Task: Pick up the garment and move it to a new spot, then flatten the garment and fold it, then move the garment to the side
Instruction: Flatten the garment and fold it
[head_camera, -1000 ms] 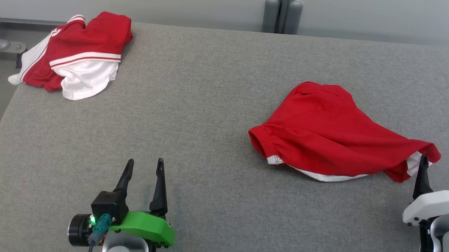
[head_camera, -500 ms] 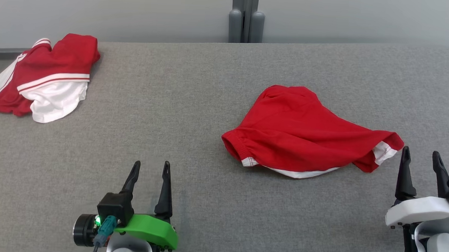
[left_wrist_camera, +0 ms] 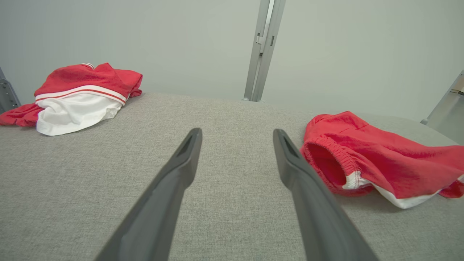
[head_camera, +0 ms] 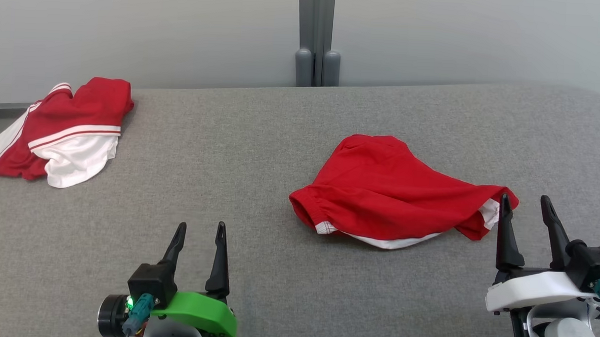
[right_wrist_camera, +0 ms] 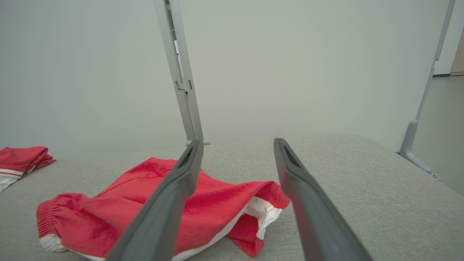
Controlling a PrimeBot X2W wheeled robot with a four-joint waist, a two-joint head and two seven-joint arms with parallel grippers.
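Head view: a crumpled red garment (head_camera: 395,193) lies right of centre on the grey desk (head_camera: 260,151), long axis left to right. The right fingers (head_camera: 505,238), spread wide and empty, stand just beside its right end; the left fingers (head_camera: 219,266), likewise spread and empty, are well apart.

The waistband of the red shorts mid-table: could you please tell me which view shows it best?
The left wrist view: the waistband opens toward that camera, its gathered elastic and white trim plain. The head view shows it from above as a thin rim; the right wrist view, side-on at the lower left.
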